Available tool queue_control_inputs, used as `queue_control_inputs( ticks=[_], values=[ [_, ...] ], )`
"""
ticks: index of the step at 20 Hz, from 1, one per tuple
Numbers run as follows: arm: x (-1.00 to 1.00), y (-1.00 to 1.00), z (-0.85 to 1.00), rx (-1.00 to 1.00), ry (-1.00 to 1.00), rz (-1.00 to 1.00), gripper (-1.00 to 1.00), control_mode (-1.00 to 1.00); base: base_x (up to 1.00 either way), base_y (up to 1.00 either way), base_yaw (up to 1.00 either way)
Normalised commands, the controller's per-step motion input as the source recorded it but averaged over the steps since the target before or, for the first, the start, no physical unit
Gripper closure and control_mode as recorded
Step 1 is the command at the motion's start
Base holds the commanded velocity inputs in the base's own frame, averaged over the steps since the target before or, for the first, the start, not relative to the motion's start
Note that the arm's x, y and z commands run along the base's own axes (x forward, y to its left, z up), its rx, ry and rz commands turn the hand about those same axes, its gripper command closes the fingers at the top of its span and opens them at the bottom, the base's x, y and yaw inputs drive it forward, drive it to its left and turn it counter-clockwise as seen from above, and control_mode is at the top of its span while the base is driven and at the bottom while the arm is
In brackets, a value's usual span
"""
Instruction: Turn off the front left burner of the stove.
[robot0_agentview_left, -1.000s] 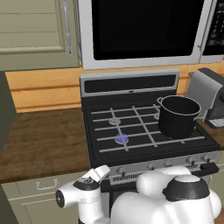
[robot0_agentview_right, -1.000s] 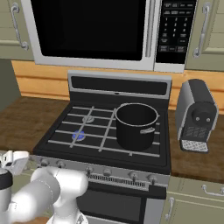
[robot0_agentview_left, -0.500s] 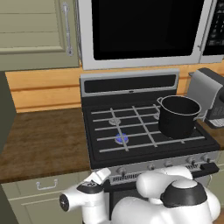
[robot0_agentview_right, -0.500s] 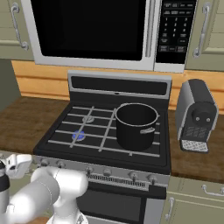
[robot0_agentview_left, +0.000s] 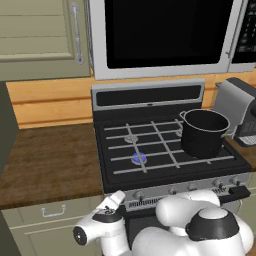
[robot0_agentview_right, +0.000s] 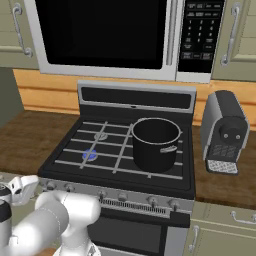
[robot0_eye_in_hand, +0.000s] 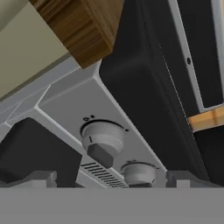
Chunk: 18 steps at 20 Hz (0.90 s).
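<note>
Approaching: the gripper (robot0_eye_in_hand: 111, 177) sits low at the front of the stove (robot0_agentview_left: 150, 95), facing the knob panel; this looks like the reach-in step, ahead of any contact.
Gripper: fingers stand wide apart with nothing between them; both tips show at the bottom of the hand view, one to each side of the knobs.
Knob: a round grey knob (robot0_eye_in_hand: 103, 142) with a dark pointer lies just ahead of the gripper, between the fingers and a little toward the left one; a second, smaller-looking knob (robot0_eye_in_hand: 138, 171) sits nearer the right finger.
Burner: the burner (robot0_agentview_left: 139, 158) glows blue under the grates, above and beyond the gripper on the cooktop, so the task is not yet done.
Next move: my judgement is the gripper must centre on the knob that serves the lit burner, close on it, then twist; which of the two knobs that is cannot be told from the marks.
Nearby: a black pot (robot0_agentview_left: 203, 132) stands on the far side of the cooktop, well apart from the gripper; a coffee machine (robot0_agentview_right: 225, 130) rests on the counter (robot0_agentview_left: 47, 165) beyond it; a microwave (robot0_agentview_right: 110, 35) hangs above.
Obstruction: nothing lies between gripper and knobs; the risk is catching the neighbouring knob, since the two sit close together.
</note>
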Motion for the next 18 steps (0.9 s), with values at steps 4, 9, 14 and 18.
queue_control_inputs(
  ticks=[4,9,14,18],
  values=[
    [0.06,-0.06,0.00,0.00,0.00,0.04,-1.00,-1.00,0.00,0.00,0.00],
    [0.00,-0.02,0.00,0.00,0.00,0.00,-1.00,-1.00,0.00,0.00,0.00],
    [0.04,0.00,0.00,0.00,0.01,0.00,-1.00,-1.00,0.00,0.00,0.00],
    [0.14,-0.02,-0.01,0.00,0.00,0.00,-1.00,-1.00,0.00,0.00,0.00]
  ],
)
